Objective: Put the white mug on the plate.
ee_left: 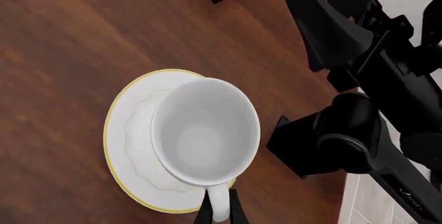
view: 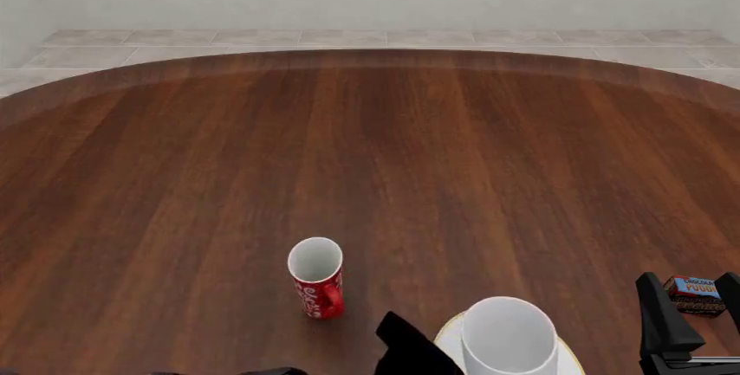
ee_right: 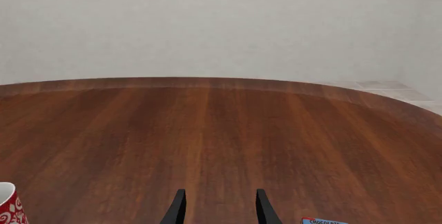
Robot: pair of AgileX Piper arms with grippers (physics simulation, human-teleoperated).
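Observation:
The white mug (ee_left: 204, 131) stands upright with its mouth open to the camera, over the plate (ee_left: 121, 146) and toward one side of it. My left gripper (ee_left: 221, 211) is shut on the mug's loop handle, one dark finger on each side. In the front view the white mug (view: 509, 336) is at the bottom edge over the plate (view: 446, 333), with the left gripper (view: 407, 347) just left of it. Whether the mug touches the plate I cannot tell. My right gripper (ee_right: 219, 209) is open and holds nothing, to the right of the plate.
A red mug (view: 315, 278) with white lettering stands upright left of the plate. A small chocolate box (view: 697, 294) lies by the right gripper's fingers (view: 661, 310). The right arm (ee_left: 373, 105) is close beside the plate. The round wooden table stretches far ahead.

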